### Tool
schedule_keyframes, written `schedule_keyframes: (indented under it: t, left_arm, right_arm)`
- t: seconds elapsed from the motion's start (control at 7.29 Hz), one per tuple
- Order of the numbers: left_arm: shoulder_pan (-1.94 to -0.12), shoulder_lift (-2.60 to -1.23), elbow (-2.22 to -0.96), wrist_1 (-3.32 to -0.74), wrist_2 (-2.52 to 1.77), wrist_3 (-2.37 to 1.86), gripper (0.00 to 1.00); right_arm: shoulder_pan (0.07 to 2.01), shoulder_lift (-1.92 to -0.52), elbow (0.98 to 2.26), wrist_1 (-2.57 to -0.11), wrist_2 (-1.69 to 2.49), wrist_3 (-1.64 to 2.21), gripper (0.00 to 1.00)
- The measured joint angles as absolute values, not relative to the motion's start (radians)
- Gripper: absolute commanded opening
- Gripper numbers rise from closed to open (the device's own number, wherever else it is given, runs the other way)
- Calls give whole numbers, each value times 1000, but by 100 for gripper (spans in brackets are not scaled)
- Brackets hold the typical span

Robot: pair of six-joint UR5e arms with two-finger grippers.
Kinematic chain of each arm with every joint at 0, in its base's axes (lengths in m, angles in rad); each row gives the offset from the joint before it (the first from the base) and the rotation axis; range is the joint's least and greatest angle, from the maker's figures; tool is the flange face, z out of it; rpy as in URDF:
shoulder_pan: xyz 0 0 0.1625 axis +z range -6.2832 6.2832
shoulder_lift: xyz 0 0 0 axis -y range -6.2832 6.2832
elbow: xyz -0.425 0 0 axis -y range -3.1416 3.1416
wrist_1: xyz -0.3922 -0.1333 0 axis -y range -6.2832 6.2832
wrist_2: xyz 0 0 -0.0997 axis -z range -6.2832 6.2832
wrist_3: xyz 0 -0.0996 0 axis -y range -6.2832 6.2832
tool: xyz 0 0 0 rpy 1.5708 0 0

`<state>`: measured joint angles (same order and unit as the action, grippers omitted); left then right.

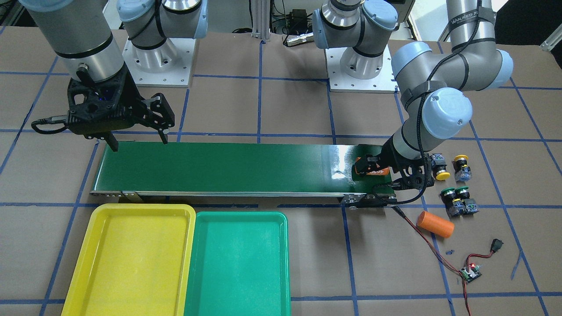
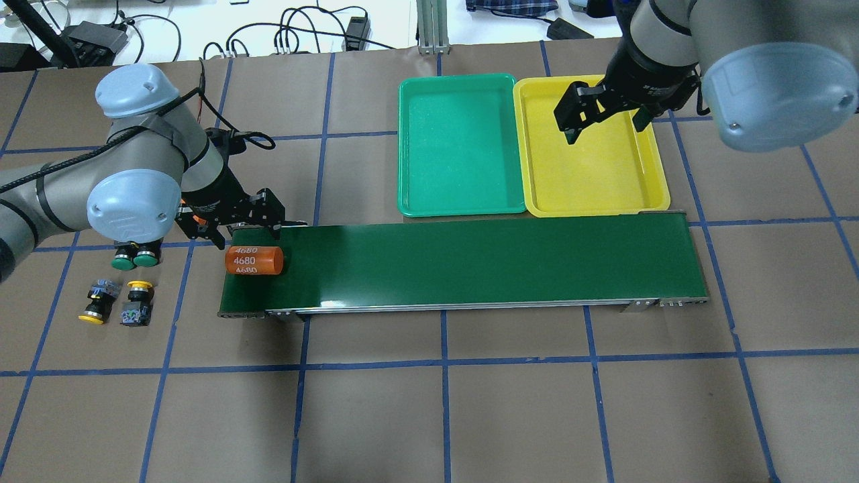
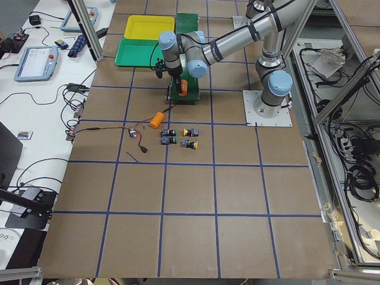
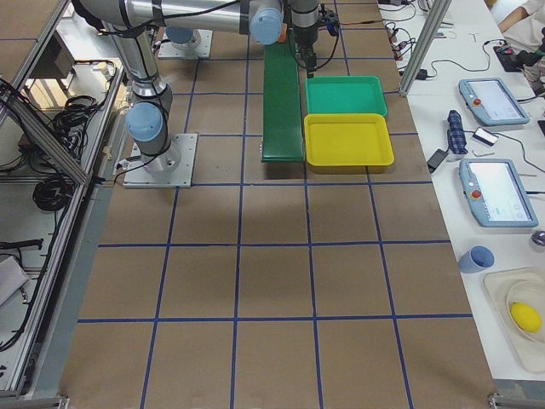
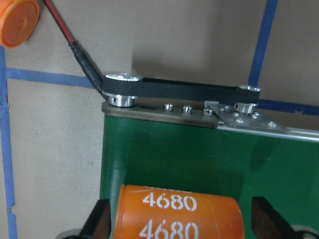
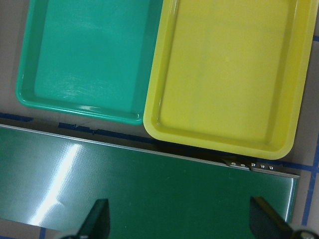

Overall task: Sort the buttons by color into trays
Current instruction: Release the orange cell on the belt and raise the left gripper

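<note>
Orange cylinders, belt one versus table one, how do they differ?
On the green conveyor belt, the numbered orange cylinder bears white 4680 digits; on the brown table, the plain orange cylinder shows none. The numbered one lies between the left hand's open fingers; the plain one lies free. Both lie sideways.

Seen from overhead, the conveyor belt (image 2: pixel 470 261) crosses the table (image 2: pixel 443 402) from 9 to 3 o'clock. A cylinder (image 2: pixel 254 260) lies on its 9 o'clock end; four buttons (image 2: pixel 137 303) sit beyond, toward 8. Two trays (image 2: pixel 462 144) lie side by side behind it, at 1 o'clock.
</note>
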<state>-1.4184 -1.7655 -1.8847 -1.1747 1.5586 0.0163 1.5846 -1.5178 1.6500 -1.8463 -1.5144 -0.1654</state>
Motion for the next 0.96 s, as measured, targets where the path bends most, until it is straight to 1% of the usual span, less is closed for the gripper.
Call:
schedule_keyframes:
  t: [0.27, 0.41, 0.69, 0.96]
  left_arm:
    - [-1368, -1746, -1812, -1176, 1581, 44, 100]
    - [-1317, -1758, -1767, -1173, 1591, 103, 100]
    - [-1216, -1820, -1703, -1152, 1594, 263, 100]
    - [-1187, -1916, -1681, -1073, 1590, 373, 100]
  right_arm:
    - [1585, -1519, 1714, -1927, -1515, -166, 100]
    - [1585, -1526, 1728, -1944, -1514, -161, 100]
    - [1587, -1538, 1734, -1940, -1514, -138, 100]
    - [1609, -1537, 1732, -1936, -1521, -109, 100]
